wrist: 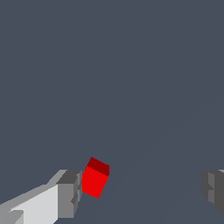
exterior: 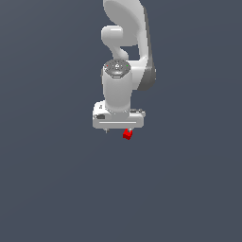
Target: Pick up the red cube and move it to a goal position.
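The red cube is tiny and bright red. In the exterior view it shows just under the white gripper body, toward the exterior view's right. My gripper points down over it and is open. In the wrist view the two grey fingers stand far apart, and the gripper has a wide empty gap between them. The red cube sits tilted right beside one finger's pad, inside the gap; I cannot tell whether it touches. The other finger is well away from it.
The white arm rises behind the gripper in the exterior view. A plain dark grey-blue surface fills the rest of both views. No goal marker shows.
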`<state>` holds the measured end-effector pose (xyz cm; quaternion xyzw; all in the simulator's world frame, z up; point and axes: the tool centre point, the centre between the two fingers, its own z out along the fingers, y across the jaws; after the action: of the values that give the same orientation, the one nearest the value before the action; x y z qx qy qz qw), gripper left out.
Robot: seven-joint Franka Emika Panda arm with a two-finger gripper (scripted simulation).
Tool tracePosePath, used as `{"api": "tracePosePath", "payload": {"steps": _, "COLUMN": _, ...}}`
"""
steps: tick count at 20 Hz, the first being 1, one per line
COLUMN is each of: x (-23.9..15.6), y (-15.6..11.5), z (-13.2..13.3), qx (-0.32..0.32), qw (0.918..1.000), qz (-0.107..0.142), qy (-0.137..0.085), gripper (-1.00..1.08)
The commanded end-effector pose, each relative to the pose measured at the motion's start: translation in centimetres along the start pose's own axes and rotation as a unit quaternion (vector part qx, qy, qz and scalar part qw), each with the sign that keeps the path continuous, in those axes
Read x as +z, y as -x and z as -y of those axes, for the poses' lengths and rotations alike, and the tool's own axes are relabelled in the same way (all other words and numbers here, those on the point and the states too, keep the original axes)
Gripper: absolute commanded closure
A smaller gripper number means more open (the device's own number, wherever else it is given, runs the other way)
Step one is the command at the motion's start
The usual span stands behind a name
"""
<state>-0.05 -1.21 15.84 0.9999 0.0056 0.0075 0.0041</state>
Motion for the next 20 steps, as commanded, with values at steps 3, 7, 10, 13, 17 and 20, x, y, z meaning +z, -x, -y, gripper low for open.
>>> {"api": "tracePosePath", "payload": {"steps": 3, "x": 0.1, "y": 0.0, "z": 0.0, "qx": 0.001, "qw": 1.0000, "qz": 0.000, "qy": 0.000, "gripper": -0.92}}
{"api": "tracePosePath", "payload": {"steps": 7, "x": 0.7, "y": 0.4, "z": 0.2, "qx": 0.011, "qw": 0.9999, "qz": 0.000, "qy": 0.000, "gripper": -0.92}}
{"api": "tracePosePath", "payload": {"steps": 10, "x": 1.5, "y": 0.9, "z": 0.4, "qx": 0.025, "qw": 0.9997, "qz": 0.001, "qy": 0.000, "gripper": -0.92}}
{"api": "tracePosePath", "payload": {"steps": 13, "x": 2.7, "y": 1.7, "z": 0.7, "qx": 0.045, "qw": 0.9990, "qz": 0.002, "qy": 0.000, "gripper": -0.92}}
{"api": "tracePosePath", "payload": {"steps": 17, "x": 4.8, "y": 2.9, "z": 1.4, "qx": 0.080, "qw": 0.9968, "qz": 0.003, "qy": 0.000, "gripper": -0.92}}
{"api": "tracePosePath", "payload": {"steps": 20, "x": 6.8, "y": 4.0, "z": 2.0, "qx": 0.112, "qw": 0.9937, "qz": 0.004, "qy": 0.000, "gripper": -0.92}}
